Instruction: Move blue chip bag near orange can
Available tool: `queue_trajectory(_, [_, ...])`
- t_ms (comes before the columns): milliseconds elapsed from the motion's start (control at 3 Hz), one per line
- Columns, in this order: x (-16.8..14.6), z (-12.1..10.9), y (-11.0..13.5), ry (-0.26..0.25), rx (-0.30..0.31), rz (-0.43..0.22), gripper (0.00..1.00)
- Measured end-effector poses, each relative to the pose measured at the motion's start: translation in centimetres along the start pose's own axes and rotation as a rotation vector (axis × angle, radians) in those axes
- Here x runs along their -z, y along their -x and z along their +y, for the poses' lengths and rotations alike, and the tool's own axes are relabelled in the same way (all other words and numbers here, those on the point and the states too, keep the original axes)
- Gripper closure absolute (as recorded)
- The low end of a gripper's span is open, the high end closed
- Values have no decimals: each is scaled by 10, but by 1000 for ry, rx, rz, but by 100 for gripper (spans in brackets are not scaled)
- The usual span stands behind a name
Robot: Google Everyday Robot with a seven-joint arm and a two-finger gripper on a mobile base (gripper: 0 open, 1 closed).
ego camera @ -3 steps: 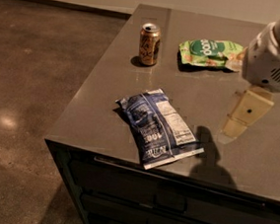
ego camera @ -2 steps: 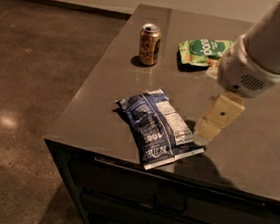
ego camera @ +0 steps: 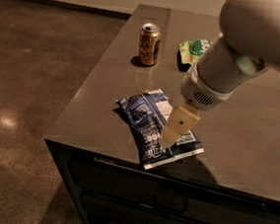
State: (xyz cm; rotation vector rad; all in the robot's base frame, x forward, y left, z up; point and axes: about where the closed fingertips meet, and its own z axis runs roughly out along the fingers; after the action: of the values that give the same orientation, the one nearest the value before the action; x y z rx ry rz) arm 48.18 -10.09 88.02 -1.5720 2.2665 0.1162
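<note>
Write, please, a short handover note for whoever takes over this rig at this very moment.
Tool: over the near end of the blue chip bag; whether it touches the bag cannot be told.
Blue chip bag: lying flat by the front edge of the table, not lifted.
Orange can: upright farther back, clearly apart from the bag. A green snack bag lies beside the can.
Done: the approach to the bag only.
Left: grasp the bag, carry it back, set it down near the can without knocking it over.
</note>
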Motion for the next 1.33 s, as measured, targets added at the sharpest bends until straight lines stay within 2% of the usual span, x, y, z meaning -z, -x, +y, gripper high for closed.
queue_trajectory(333, [-30, -4, 7, 6, -38, 29, 0])
queue_trajectory(667, [-51, -5, 9, 43, -67, 72, 0])
queue_trajectory(1000, [-57, -4, 13, 85, -75, 99, 18])
queue_trajectory(1333, [-41, -8, 31, 75, -43, 98, 42])
